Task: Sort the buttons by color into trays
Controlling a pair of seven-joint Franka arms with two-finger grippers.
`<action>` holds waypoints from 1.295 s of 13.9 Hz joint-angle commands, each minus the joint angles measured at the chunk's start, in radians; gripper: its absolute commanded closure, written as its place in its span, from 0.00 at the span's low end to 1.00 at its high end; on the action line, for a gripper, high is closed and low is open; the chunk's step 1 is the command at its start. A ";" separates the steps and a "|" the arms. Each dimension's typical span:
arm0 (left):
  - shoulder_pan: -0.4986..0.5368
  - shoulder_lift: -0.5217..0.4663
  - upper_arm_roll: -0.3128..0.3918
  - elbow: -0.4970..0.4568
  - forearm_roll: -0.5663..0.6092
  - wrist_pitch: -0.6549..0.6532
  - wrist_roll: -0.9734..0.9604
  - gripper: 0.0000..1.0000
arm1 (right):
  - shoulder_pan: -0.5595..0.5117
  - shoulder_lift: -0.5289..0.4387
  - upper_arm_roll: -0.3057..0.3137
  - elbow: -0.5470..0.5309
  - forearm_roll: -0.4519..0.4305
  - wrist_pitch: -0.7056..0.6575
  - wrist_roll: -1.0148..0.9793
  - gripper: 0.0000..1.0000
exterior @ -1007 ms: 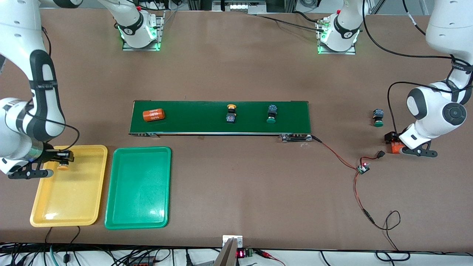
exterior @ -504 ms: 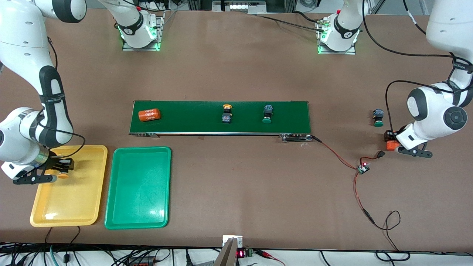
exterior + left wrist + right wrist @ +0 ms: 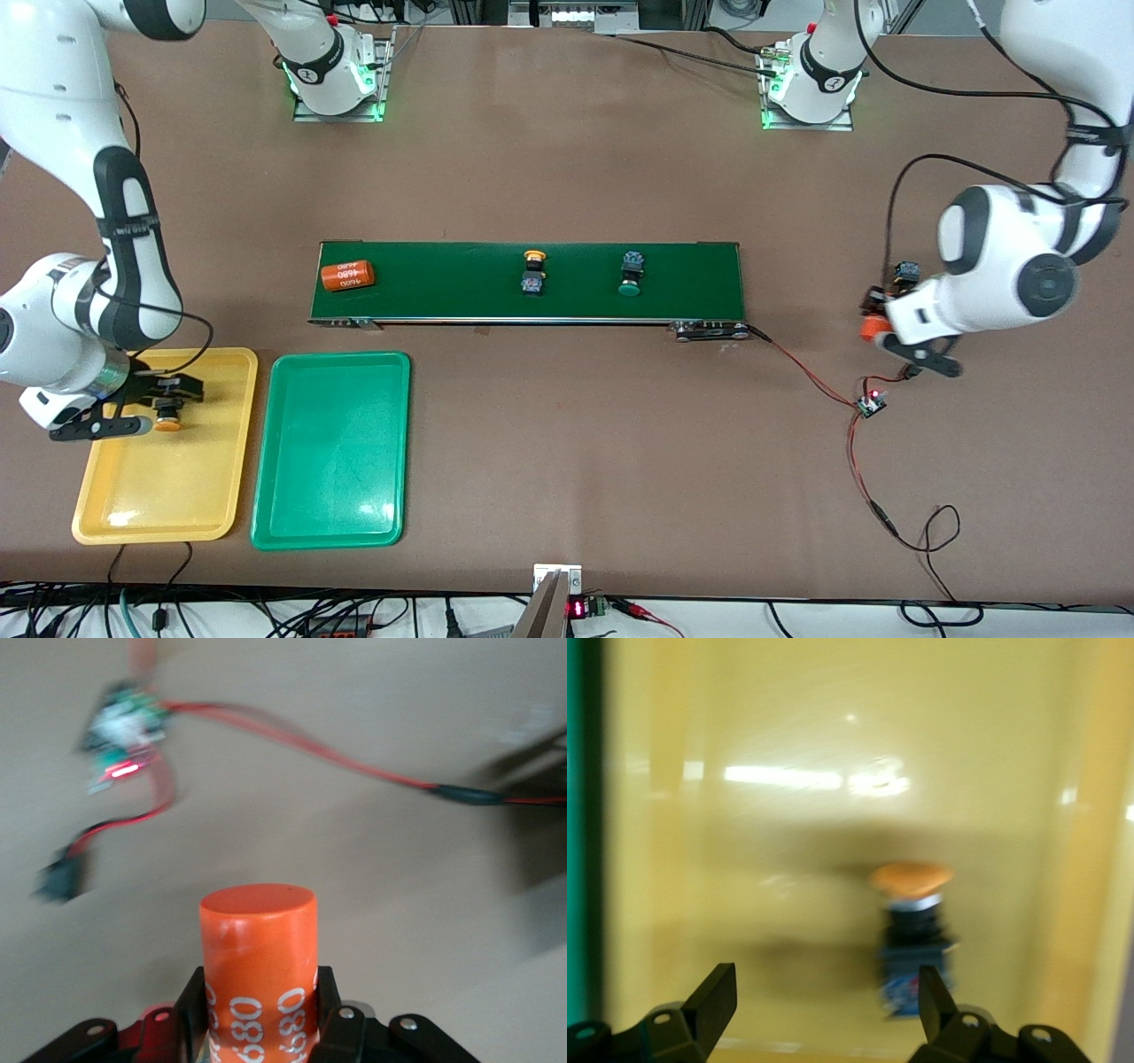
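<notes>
My right gripper (image 3: 166,399) is open low over the yellow tray (image 3: 159,496); its fingers (image 3: 935,992) stand apart. A yellow-capped button (image 3: 166,420) lies in that tray, beside one finger (image 3: 912,930). The green tray (image 3: 332,478) beside it holds nothing. A yellow-capped button (image 3: 533,270) and a green-capped button (image 3: 630,273) lie on the dark green belt (image 3: 443,292). Another green-capped button (image 3: 904,270) lies on the table, partly hidden by my left arm. My left gripper (image 3: 873,326) is shut on an orange numbered cylinder (image 3: 258,966), off the belt's end.
A second orange cylinder (image 3: 347,276) lies on the belt toward the right arm's end. A small circuit board (image 3: 870,404) with red wires (image 3: 811,372) lies on the table near my left gripper; it also shows in the left wrist view (image 3: 124,722).
My right gripper shifted along the yellow tray and the yellow-capped button now lies free in it. My left arm carried the orange cylinder toward the belt. The things on the belt drifted toward the right arm's end.
</notes>
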 commanded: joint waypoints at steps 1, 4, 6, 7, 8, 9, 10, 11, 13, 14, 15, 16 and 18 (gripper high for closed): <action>0.005 0.008 -0.118 0.000 -0.020 -0.023 0.037 0.75 | -0.009 -0.286 0.097 -0.285 0.007 -0.049 0.101 0.08; -0.005 0.013 -0.233 0.000 -0.020 -0.011 0.128 0.75 | -0.006 -0.467 0.197 -0.473 0.007 -0.046 0.246 0.04; -0.012 0.013 -0.315 0.000 -0.020 -0.011 0.173 0.77 | -0.005 -0.567 0.287 -0.590 0.007 -0.002 0.355 0.00; -0.017 0.013 -0.357 0.000 -0.015 -0.011 0.187 0.77 | -0.006 -0.595 0.345 -0.610 0.007 0.000 0.441 0.00; -0.028 0.014 -0.393 -0.001 -0.014 -0.009 0.205 0.79 | -0.005 -0.607 0.401 -0.617 0.004 -0.001 0.543 0.00; -0.040 0.016 -0.410 -0.003 -0.007 -0.009 0.213 0.80 | -0.003 -0.607 0.465 -0.618 0.000 0.002 0.617 0.00; -0.051 0.022 -0.422 -0.011 -0.004 0.005 0.224 0.80 | -0.003 -0.606 0.514 -0.617 -0.010 0.009 0.677 0.00; -0.061 0.034 -0.428 -0.023 -0.003 0.058 0.273 0.80 | 0.000 -0.600 0.553 -0.617 -0.013 0.023 0.714 0.00; -0.072 0.051 -0.428 -0.073 0.002 0.179 0.377 0.80 | 0.038 -0.583 0.573 -0.609 -0.016 0.045 0.797 0.00; -0.072 0.054 -0.428 -0.086 0.005 0.210 0.418 0.80 | 0.073 -0.568 0.573 -0.606 -0.036 0.055 0.847 0.00; -0.072 0.056 -0.428 -0.086 0.016 0.213 0.436 0.75 | 0.092 -0.551 0.573 -0.604 -0.088 0.071 0.900 0.00; -0.072 0.046 -0.428 -0.086 0.017 0.206 0.436 0.55 | 0.116 -0.525 0.573 -0.597 -0.149 0.077 0.970 0.00; -0.066 0.034 -0.428 -0.087 0.017 0.187 0.437 0.00 | 0.168 -0.454 0.573 -0.537 -0.258 0.077 1.142 0.00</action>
